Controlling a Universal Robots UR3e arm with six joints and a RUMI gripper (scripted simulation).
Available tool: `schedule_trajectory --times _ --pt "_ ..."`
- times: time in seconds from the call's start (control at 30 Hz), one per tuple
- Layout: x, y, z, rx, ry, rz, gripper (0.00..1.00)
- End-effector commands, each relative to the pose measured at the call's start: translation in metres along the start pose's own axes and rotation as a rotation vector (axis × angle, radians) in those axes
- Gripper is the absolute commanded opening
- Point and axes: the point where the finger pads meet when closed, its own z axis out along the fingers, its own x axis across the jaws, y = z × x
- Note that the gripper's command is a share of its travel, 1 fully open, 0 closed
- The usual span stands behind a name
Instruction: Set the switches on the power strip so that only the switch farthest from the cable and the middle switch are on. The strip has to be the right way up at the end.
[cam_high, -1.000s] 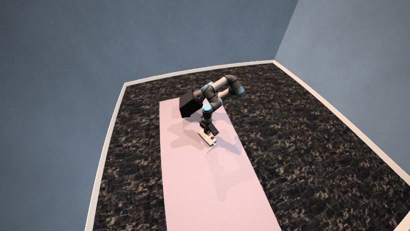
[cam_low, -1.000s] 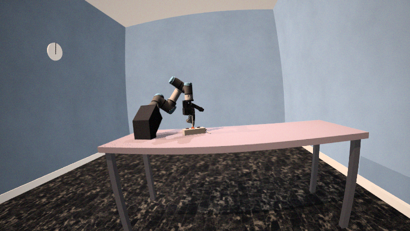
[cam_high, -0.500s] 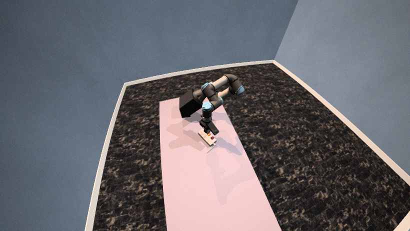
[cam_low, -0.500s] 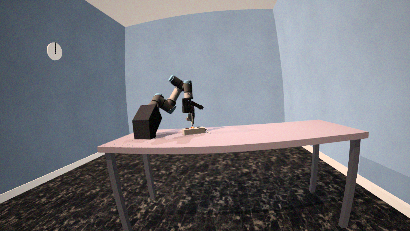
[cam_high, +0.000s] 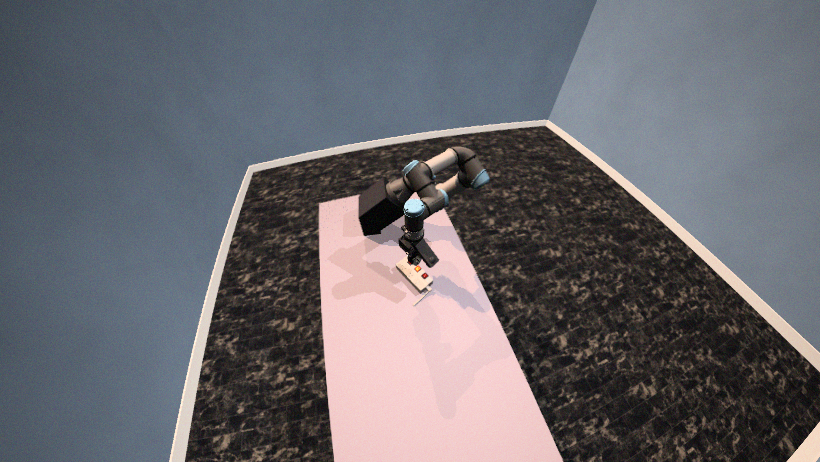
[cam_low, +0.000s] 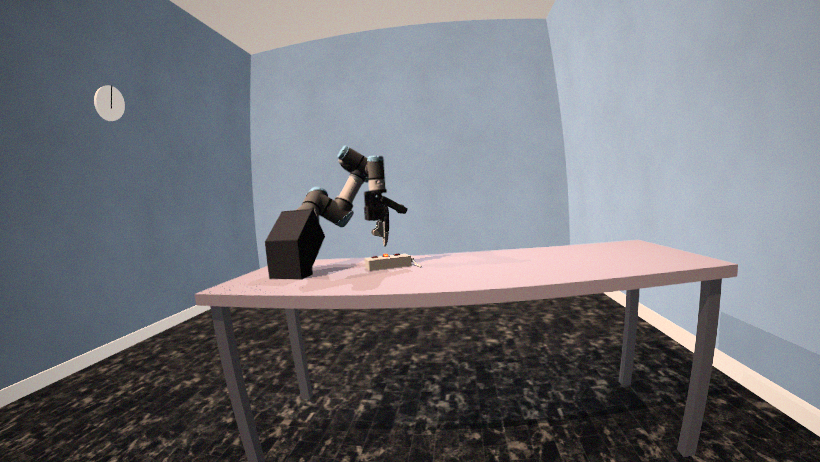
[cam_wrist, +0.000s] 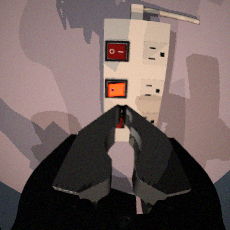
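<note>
Power strip: lies switches-up on the pink table, near the arm's black base.
Wrist view: shows middle switch glowing orange, cable-end switch dark red; third switch mostly hidden by fingertips.
Exterior view: shows gripper hanging above the strip, apart from it.
Gripper: jaws fully together, holding nothing.
</note>
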Motion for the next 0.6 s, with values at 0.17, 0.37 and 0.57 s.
schedule_trajectory --times 0.17,0.37,0.57 --pt "0.001 0.0 -0.001 0.001 0.002 -0.001 0.0" --pt "0.001 0.0 -0.001 0.001 0.002 -0.001 0.0" --pt "0.002 0.015 -0.007 0.0 0.003 0.0 0.0"
